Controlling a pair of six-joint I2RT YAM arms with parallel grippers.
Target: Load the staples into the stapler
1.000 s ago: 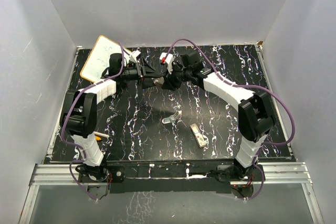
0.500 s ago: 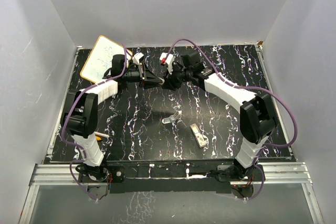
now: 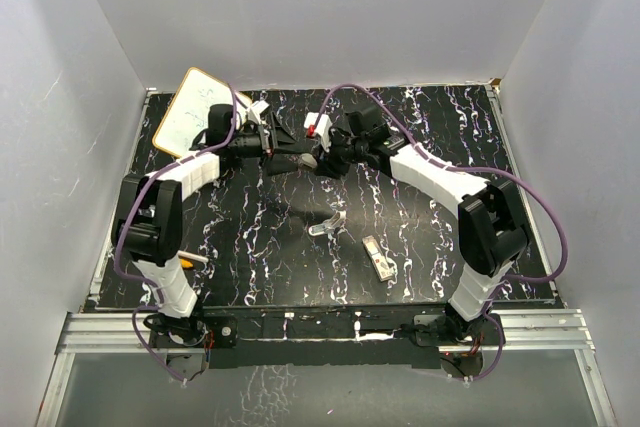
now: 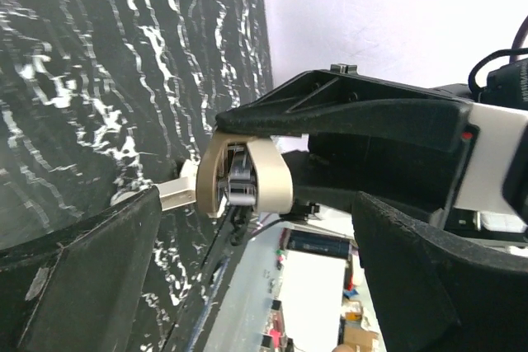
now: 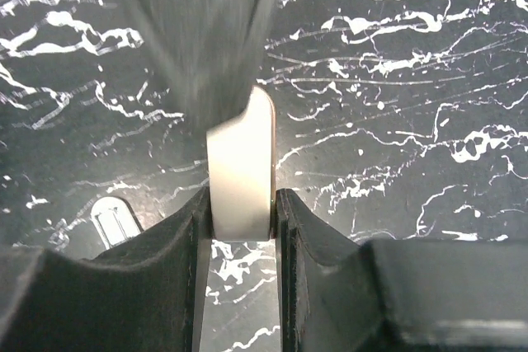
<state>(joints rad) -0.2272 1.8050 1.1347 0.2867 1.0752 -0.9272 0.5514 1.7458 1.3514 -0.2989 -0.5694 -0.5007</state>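
Stapler (image 5: 241,172), small and beige, pinched across its width by the right hand (image 5: 242,200), black fingers (image 5: 165,286) pressed flat against both sides. Seen from the left wrist as a rounded beige shell (image 4: 239,177) with a metal part showing in its open end and a pale tab sticking out to one side. Held up near the far middle of the tabletop (image 3: 440,127); no contact with the dark marbled surface visible in either wrist view.

Left hand (image 4: 256,204) spread wide, gripping nothing, pointed at the stapler's open end. Fingers (image 4: 82,278) on either side of that end, apart from it. From above, both hands nose to nose, left (image 3: 285,145) and right (image 3: 322,154), with the stapler (image 3: 311,159) between them.

Further out, nearer the arm bases: staple box (image 3: 378,258), whitish-grey and oblong, flat on the tabletop, right of centre, well apart from both hands. Just beside it, up and to the left, a small silvery piece (image 3: 328,224), also lying flat; same piece likely at the lower left of the right wrist view (image 5: 111,220); cannot tell whether a staple strip or something else.

Off to the sides: a whiteboard (image 3: 195,112) with a wooden edge at the far left corner, behind the left arm, and a white stick and an orange thing (image 3: 193,259) near the left arm's base.
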